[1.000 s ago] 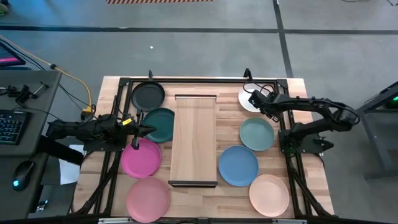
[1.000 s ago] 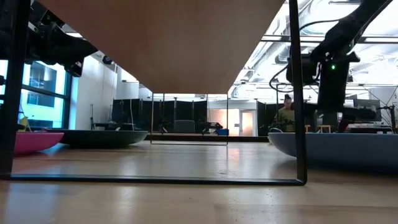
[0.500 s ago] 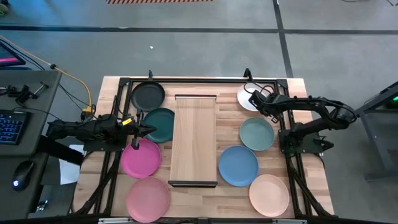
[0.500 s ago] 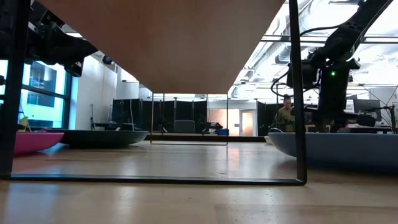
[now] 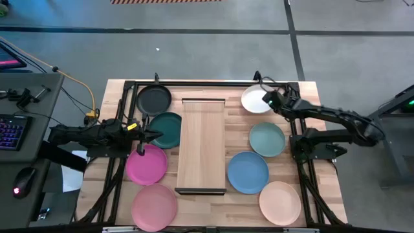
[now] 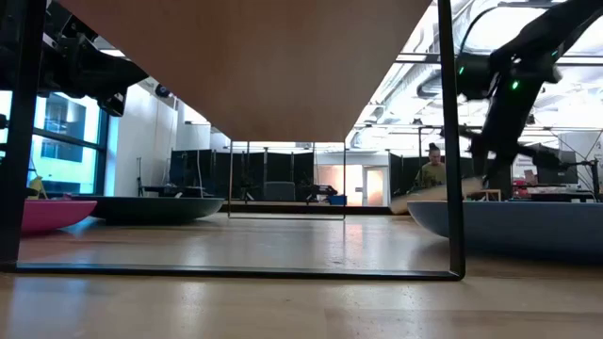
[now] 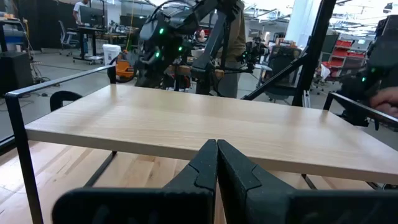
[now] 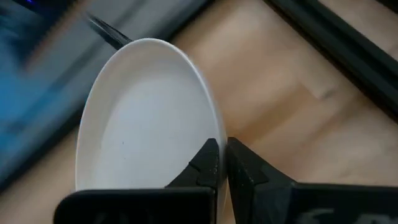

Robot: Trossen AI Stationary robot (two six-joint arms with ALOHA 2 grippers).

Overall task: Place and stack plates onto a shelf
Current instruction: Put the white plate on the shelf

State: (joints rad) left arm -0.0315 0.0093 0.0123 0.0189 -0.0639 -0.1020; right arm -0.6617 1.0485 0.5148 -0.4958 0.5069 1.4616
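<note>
right gripper (image 8: 221, 163) jaws pinching rim of round matte white plate (image 5: 256, 100) at far right worktop corner, apparently lifted; likely light, stiff, slick, so edge grip only; left gripper (image 7: 217, 163) jaws pressed together, idle.

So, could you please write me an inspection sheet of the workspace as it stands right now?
Surface: plank tabletop, bare between plates.
Shelf: light-wood shelf at the middle, nothing on it.
Plates, left side: black plate, dark teal plate, magenta plate, pink plate, all flat on the table.
Plates, right side: mint plate, blue plate, peach plate flat; white plate gripped at its rim.
Clutter: nothing seen on the table.
Grippers: right gripper shut on the white plate; left gripper shut, empty, beside the dark teal plate.
Cables: yellow cable off the table's left edge.
Surroundings: keyboard and mouse on a side desk; a person far behind.
</note>
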